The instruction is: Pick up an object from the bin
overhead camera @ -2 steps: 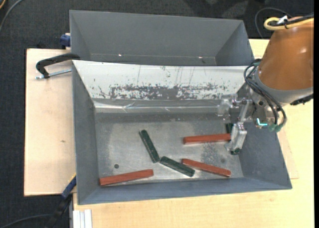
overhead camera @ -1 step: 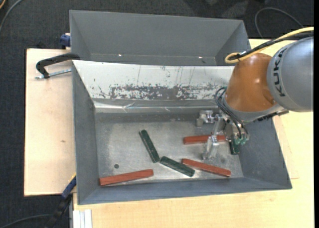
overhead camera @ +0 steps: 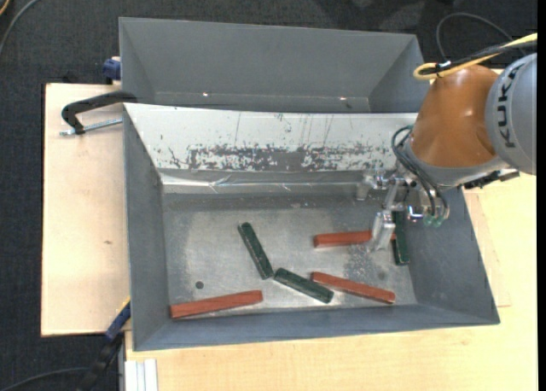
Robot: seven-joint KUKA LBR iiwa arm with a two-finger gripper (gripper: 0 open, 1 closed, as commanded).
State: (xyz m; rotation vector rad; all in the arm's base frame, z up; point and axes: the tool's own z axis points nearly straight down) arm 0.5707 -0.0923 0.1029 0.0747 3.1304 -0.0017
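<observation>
End effector, flanked by red stick, green stick

In the bin, the left bar is lying frontmost, the middle bars are lying behind it, the right bars near the gripper.

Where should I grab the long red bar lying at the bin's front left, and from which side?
Take the long red bar at mid-length, across its narrow width, coming straight down from above. It lies flat and alone on the bin floor, so its middle should balance. It runs close along the front wall, so a sideways approach looks blocked there.
</observation>
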